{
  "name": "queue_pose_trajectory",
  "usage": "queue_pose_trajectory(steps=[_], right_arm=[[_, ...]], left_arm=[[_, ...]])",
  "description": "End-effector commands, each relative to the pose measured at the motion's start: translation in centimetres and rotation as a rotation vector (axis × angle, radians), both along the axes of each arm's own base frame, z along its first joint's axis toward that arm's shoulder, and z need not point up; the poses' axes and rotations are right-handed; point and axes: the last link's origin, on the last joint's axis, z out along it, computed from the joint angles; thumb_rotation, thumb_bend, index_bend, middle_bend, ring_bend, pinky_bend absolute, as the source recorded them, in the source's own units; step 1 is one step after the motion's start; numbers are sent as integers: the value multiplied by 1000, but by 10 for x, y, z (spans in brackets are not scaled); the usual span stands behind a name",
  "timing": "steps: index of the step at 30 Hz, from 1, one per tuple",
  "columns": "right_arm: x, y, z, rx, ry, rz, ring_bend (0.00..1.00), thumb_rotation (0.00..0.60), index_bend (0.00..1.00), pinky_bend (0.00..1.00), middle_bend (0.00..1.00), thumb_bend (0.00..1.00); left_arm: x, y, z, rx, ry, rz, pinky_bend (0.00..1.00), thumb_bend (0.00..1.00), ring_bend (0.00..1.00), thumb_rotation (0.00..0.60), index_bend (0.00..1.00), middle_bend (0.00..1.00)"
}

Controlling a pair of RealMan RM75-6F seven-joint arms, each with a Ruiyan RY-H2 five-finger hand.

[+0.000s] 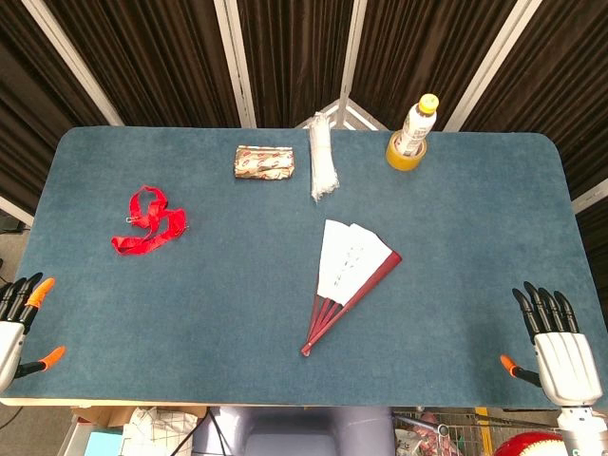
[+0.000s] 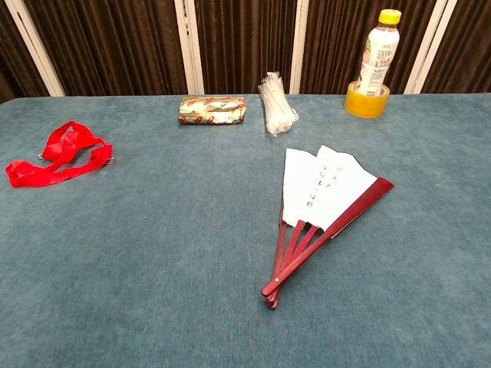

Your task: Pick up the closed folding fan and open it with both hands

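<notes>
Folding fan (image 1: pixel 350 280): partly spread, flat on desk (image 1: pixel 456 218) just right of centre, pivot toward 7 o'clock. Left hand (image 1: pixel 17 323) and right hand (image 1: pixel 559 356): released, at near corners. Step: pickup pending; next, reach and grasp ribs.

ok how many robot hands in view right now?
2. Left hand at the table's near-left edge, right hand at the near-right edge, both empty with fingers apart. Only the head view shows them.
</notes>
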Motion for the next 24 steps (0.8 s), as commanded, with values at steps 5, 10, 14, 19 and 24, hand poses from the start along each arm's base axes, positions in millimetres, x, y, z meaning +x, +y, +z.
queue_pose_trajectory(steps=[5,10,14,19,24], right_arm=[[0,0,0,2,-1,2,0,600,0,0,0,125],[2,1,0,6,-7,11,0,600,0,0,0,125],[6,0,-3,16,-25,38,0,600,0,0,0,125],[20,-8,-11,16,-110,126,0,600,5,0,0,125],[33,-28,-29,45,-185,213,0,600,200,0,11,124]], left_arm=[[0,0,0,0,0,0,0,0,0,600,0,0],[1,-1,1,5,0,-4,0,0,0,600,0,0],[0,-1,1,1,-3,-4,0,0,0,600,0,0],[1,-1,0,-1,-6,-1,0,0,0,600,0,0],[2,-1,2,12,-10,-12,0,0,0,600,0,0]])
